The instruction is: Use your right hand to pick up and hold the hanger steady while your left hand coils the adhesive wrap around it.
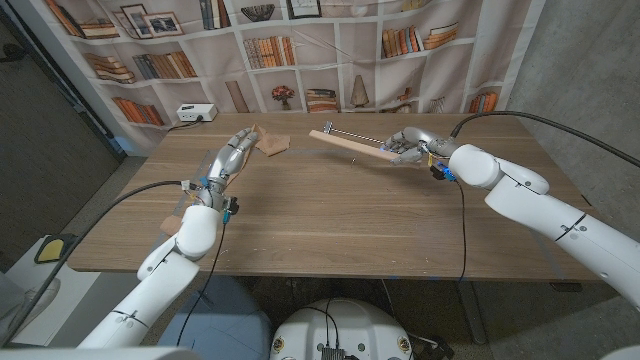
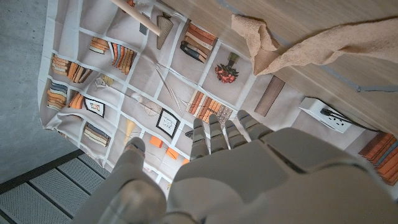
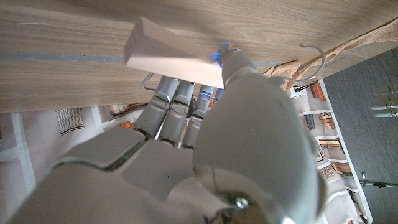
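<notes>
Nearest on the wooden table (image 1: pixel 330 220), both arms reach in from the near corners toward the far edge. On the left, the left hand (image 1: pixel 228 160) stretches forward with its fingers (image 2: pixel 211 134) straight and slightly apart, grasping nothing. Just beyond its fingertips, near the far edge, lies the tan adhesive wrap (image 1: pixel 268 143), a crumpled strip resting on the wood and apart from the hand. Over on the right, the right hand (image 1: pixel 412 143) closes its fingers around one end of the wooden hanger (image 1: pixel 345 143), thumb pressed on top of the pale bar. That hanger stretches leftward from the hand, its metal hook (image 3: pixel 313 59) near the bar's left end. Behind the table hangs a bookshelf backdrop (image 1: pixel 300 50).
</notes>
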Controlling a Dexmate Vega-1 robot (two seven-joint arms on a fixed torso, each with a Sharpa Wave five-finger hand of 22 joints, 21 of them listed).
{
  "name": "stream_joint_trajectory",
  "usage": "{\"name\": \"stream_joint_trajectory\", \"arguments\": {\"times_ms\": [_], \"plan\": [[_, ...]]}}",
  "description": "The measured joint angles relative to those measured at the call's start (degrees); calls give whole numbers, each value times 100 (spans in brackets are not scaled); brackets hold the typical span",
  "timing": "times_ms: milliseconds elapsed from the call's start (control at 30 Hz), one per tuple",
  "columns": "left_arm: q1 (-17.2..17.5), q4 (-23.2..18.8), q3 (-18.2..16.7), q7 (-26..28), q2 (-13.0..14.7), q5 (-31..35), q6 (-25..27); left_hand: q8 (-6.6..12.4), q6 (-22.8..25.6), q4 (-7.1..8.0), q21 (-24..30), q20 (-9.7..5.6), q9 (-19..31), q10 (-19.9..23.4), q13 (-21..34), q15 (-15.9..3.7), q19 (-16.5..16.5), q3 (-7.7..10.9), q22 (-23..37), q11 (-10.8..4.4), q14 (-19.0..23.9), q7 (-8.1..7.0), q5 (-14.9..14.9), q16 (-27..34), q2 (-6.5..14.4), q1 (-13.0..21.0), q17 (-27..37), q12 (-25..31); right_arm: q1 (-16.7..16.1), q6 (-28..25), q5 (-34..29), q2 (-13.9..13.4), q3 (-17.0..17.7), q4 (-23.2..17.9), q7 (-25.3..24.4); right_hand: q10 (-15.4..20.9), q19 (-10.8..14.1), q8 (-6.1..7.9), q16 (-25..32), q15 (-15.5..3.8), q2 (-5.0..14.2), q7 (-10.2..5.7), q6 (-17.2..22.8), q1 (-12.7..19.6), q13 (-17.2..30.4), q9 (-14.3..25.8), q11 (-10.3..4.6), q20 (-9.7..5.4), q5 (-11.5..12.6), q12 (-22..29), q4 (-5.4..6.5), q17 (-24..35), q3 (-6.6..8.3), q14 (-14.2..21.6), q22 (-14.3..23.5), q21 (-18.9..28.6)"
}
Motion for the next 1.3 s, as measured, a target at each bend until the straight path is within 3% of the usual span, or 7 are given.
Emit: {"name": "stream_joint_trajectory", "arguments": {"times_ms": [167, 267, 367, 1300], "plan": [[70, -79, -23, 16, 32, 152, 37, -15, -66, -17, 0, 87, 0, -25, 0, -21, -4, 17, 0, 23, 21, -65, -27, 0, -20, 21, 0, -5, 5, 0, -15, 6, -8, 0, 0, 0, -28, 0, -10, 1, 0, 0, 0, 0, 0, -1, 0, -10, -5, 0, 0, 9, 0, 3, -1, 6], [115, -135, -38, 22, 54, 202, 52, -78, -190, -17, 0, 350, 0, -231, -1, 14, -10, 17, 8, 25, 29, -170, -27, 0, -20, 21, 0, -94, 7, -4, -27, 7, -10, 0, 0, 0, -28, 0, -13, 1, 1, 0, 0, -1, 0, -1, 0, -10, -9, 0, 0, 24, 0, 28, -1, 11], [163, -195, -53, 31, 83, 382, 126, -78, -248, -17, 0, 463, 30, -282, -1, 53, 9, 17, 14, 11, 8, -204, -27, 0, -20, 21, 13, -116, 13, -10, -39, 8, -17, -7, 0, 0, -28, 0, -26, 2, 7, 0, 0, -7, 0, 2, 0, -10, -10, 0, 0, 24, 0, 31, -3, 39], [549, -488, -232, 121, 113, 1207, 279, -144, -575, -63, 0, 462, 29, -151, 27, 92, 9, 63, 13, -68, 92, -286, -27, 0, -21, 21, 12, -88, 77, -66, -110, 15, -71, -9, 68, -1, -68, 0, -77, 13, 7, 0, 0, -6, 0, 3, 0, 30, 24, 0, 0, 79, 0, 51, -24, 176]]}}
